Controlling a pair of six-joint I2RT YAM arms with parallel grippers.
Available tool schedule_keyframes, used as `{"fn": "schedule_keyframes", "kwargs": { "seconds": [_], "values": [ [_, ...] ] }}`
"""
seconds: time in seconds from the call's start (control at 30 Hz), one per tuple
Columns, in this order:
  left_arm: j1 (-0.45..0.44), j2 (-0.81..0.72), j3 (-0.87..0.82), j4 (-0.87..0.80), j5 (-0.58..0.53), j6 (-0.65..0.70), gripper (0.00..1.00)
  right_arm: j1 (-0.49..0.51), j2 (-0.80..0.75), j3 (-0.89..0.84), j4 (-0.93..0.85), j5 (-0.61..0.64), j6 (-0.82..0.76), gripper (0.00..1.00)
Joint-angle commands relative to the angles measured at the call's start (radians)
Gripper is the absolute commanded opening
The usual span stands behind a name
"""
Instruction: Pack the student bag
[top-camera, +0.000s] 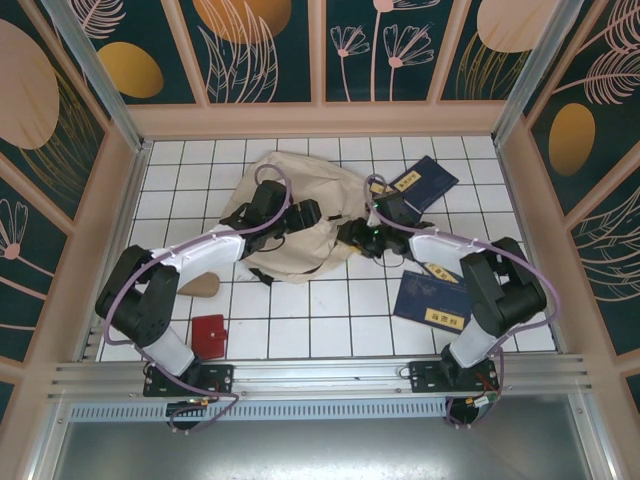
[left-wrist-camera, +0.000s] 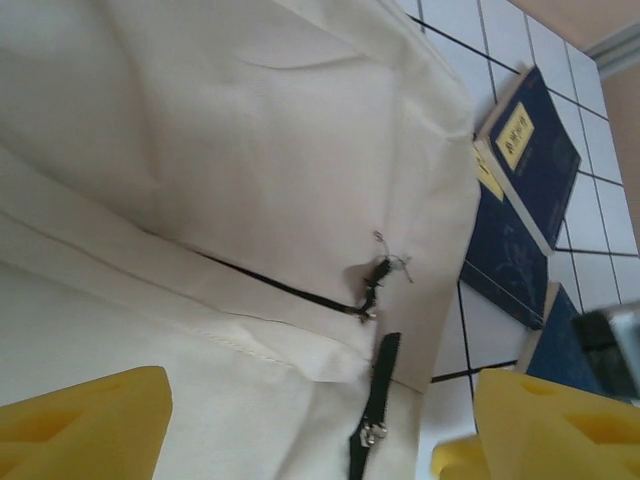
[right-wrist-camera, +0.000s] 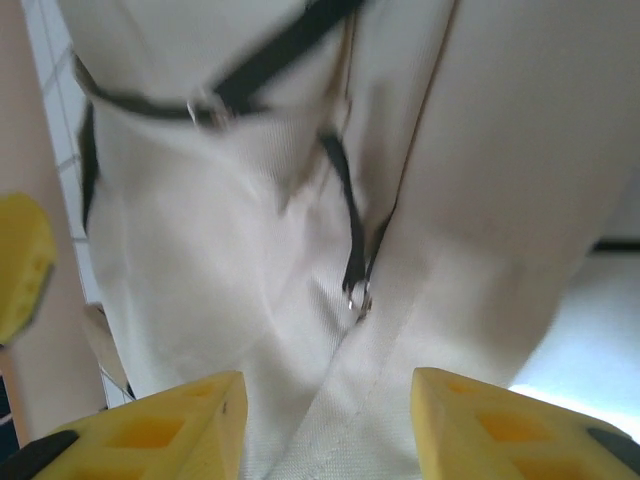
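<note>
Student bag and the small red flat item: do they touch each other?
Apart. The top view shows bare white tiles between the student bag and the red item.

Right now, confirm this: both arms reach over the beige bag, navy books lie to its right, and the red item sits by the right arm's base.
Not quite: the top external view shows the red item by the left arm's base.

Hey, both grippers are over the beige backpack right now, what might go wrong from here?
1. The left gripper and right gripper hang open close together over the backpack; they might collide.
2. The zipper pull is small against loose cloth, so a closing grip may pinch fabric instead.
3. The navy books lie right beside the backpack; tugging it could shove them.
</note>
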Motion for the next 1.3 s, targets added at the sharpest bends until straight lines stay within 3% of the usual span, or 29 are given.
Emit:
{"fn": "schedule_keyframes", "kwargs": {
  "seconds": [0.0, 0.13, 0.2, 0.4, 0.53, 1.03, 1.27],
  "values": [
    [-0.035, 0.040, 0.063, -0.031, 0.043, 0.015, 0.71, -0.066, -0.032, 0.031, -0.040, 0.050, -0.043, 0.48],
    [-0.080, 0.108, 0.133, -0.082, 0.059, 0.029, 0.60, -0.110, -0.006, 0.049, -0.023, 0.052, -0.043, 0.48],
    [-0.105, 0.142, 0.171, -0.116, 0.040, 0.039, 0.59, -0.121, 0.020, 0.067, -0.030, 0.056, -0.041, 0.48],
    [-0.177, 0.288, 0.334, -0.301, -0.125, 0.057, 0.49, -0.153, 0.071, 0.082, -0.005, 0.040, 0.002, 0.48],
    [-0.205, 0.380, 0.435, -0.400, -0.211, 0.062, 0.37, -0.170, 0.085, 0.061, 0.029, 0.006, 0.036, 0.48],
    [-0.211, 0.542, 0.631, -0.540, -0.333, 0.093, 0.35, -0.206, 0.035, -0.010, 0.058, 0.000, 0.068, 0.47],
    [-0.213, 0.559, 0.663, -0.571, -0.381, 0.074, 0.15, -0.204, 0.025, -0.025, 0.068, -0.002, 0.081, 0.46]
  ]
}}
